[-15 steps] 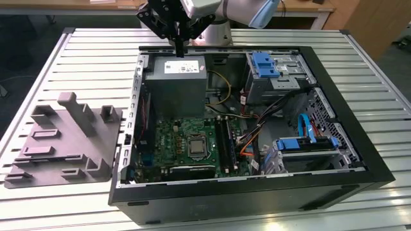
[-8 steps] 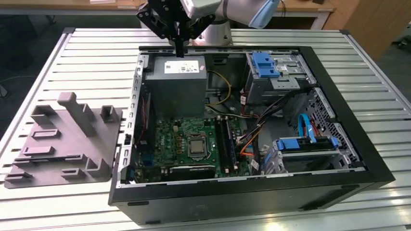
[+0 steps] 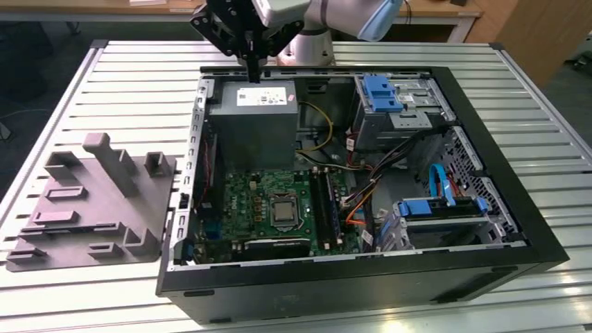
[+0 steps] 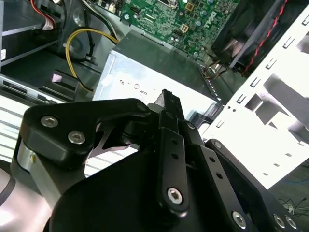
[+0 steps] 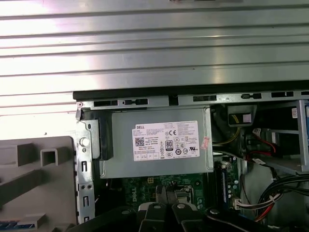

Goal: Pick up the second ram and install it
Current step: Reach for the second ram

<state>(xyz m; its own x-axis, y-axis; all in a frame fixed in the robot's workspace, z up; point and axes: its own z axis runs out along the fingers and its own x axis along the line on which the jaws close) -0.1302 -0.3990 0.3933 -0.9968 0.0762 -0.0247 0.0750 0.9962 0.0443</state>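
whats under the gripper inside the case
The grey power supply lies under the gripper. Past it the motherboard shows; whatever is beneath the supply is covered.

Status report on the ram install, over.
Claw shut, poised over the power supply at the far rim of the case. Ram in its grip: none. Cables crowd the case beside the motherboard.

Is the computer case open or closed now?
Open. One side of the case is uncovered, so the motherboard and the power supply inside it show in the exterior view.
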